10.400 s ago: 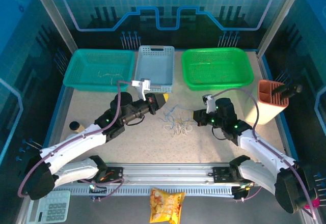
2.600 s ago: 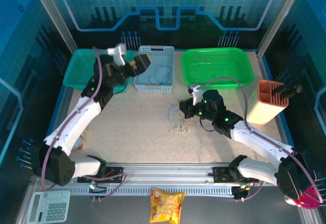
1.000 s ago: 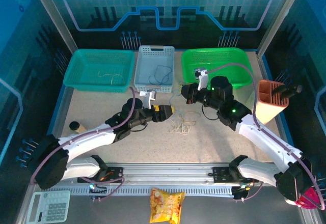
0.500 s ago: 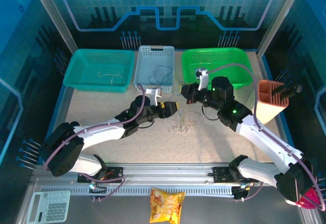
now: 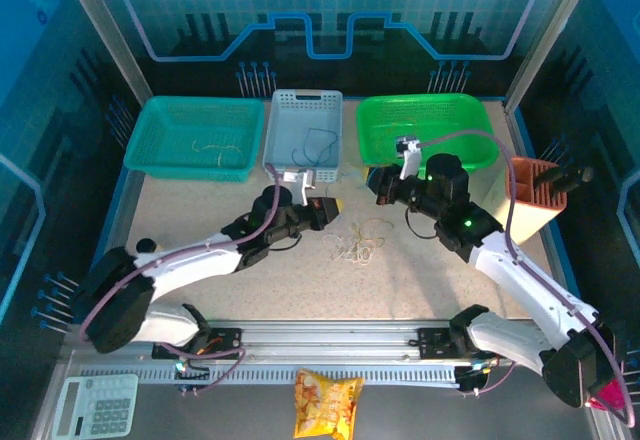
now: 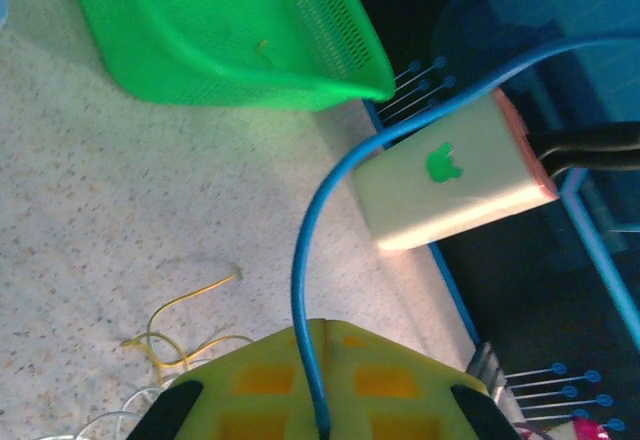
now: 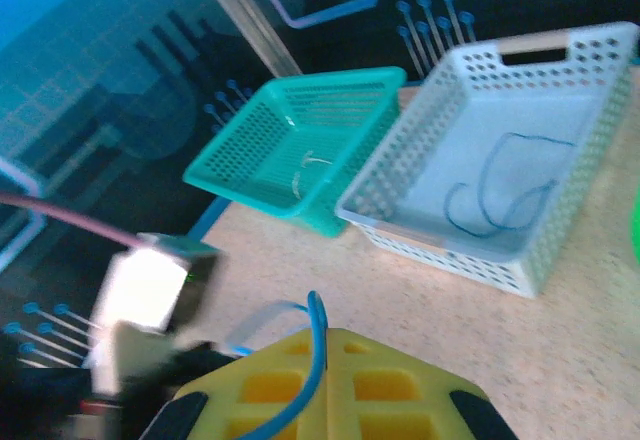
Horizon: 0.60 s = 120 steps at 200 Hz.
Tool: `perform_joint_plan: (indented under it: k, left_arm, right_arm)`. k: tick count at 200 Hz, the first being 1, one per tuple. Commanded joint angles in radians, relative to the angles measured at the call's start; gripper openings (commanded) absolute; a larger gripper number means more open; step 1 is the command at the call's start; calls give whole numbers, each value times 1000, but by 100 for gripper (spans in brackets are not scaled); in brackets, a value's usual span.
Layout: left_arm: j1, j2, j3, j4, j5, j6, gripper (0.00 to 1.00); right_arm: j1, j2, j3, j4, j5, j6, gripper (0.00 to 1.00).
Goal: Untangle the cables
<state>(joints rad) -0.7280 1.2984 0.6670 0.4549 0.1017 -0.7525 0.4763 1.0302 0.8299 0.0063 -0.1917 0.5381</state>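
1. The clump [image 5: 355, 247] of cream and tan-yellow cables lies on the table [image 5: 250, 290], just in front of the two grippers and between them.
2. The left gripper [image 5: 333, 206] is clenched on a blue cable [image 6: 300, 260], which is seen rising from between its yellow pads.
3. Just beyond, the right gripper [image 5: 377, 182] is likewise clamped on a blue cable, judged to be the same one.
4. The cable is best drawn out slowly and lifted, so that the clump is left lying and no loop is pulled tight.
5. From above, the span between the grippers can hardly be made out. Whether any of it is threaded through the clump cannot be told.
6. Farther off, another blue wire [image 5: 318, 143] is seen in the white basket [image 5: 283, 110], judged the likely place for this one.
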Motion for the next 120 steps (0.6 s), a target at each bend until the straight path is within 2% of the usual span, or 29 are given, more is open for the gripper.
perform_joint_plan:
  k: [1,28,51,81,120]
  left_arm:
    - [29,-161,58,-95,28,43,0]
    - [100,-297,134,-162,85,34,0]
    - [187,-320,240,-167,174,-23,0]
    - [239,-267,416,-159,229,-58,0]
    - [269,-107,666,-172,266,-63,0]
  right_arm:
    - [-50,-7,-38,-31,-5,-35,0]
    - [-81,21,-79,-18,-12,-50,0]
    - [-81,57,-113,4,-20,-49,0]
    - [-61,93,-178,54,-25,-24,0]
    - [10,113,-233,105,-8,10,0]
